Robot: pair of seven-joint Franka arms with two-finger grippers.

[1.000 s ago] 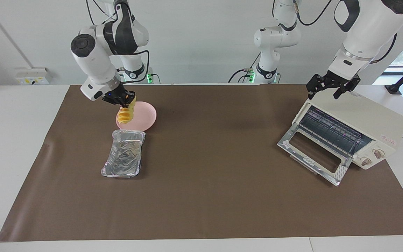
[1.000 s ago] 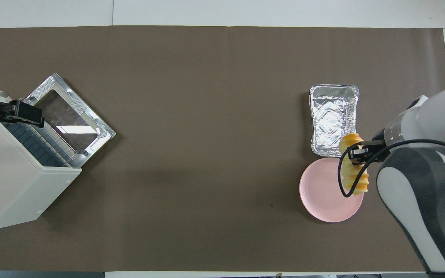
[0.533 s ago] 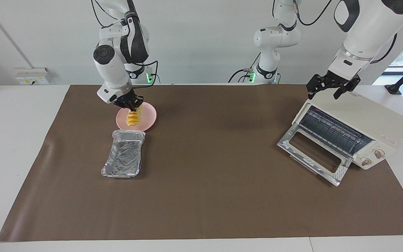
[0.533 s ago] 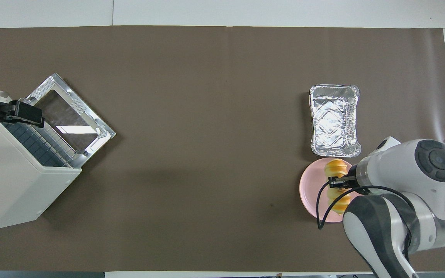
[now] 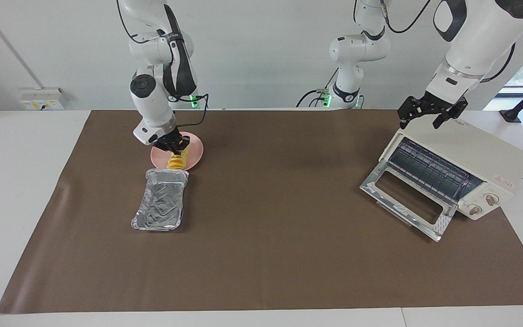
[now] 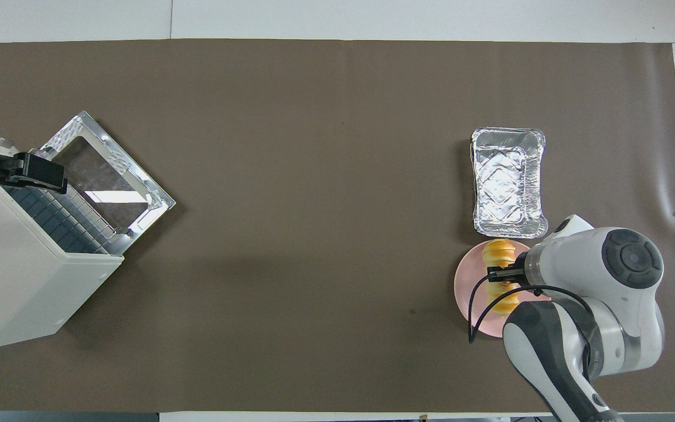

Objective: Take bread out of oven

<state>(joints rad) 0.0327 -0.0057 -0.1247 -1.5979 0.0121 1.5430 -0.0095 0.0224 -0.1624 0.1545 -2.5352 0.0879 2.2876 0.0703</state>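
The golden ridged bread (image 5: 176, 160) is out of the oven and held by my right gripper (image 5: 174, 147), which is shut on it. The loaf hangs low over the pink plate (image 5: 196, 150) at the right arm's end of the table; I cannot tell whether it touches the plate. In the overhead view the bread (image 6: 498, 252) lies across the plate (image 6: 467, 287) under the right gripper (image 6: 504, 274). The cream-white oven (image 5: 475, 152) stands at the left arm's end with its drop door (image 5: 404, 197) open and its wire rack bare. My left gripper (image 5: 428, 113) waits open over the oven's top.
A crinkled silver foil tray (image 5: 161, 205) sits empty just beside the plate, farther from the robots; it also shows in the overhead view (image 6: 507, 181). The oven (image 6: 15, 275) and its open door (image 6: 109, 176) take up the left arm's end of the brown mat.
My right gripper has carried the bread in over the pink plate and lowered it, with the arm swinging upright above it. The left arm has not moved.
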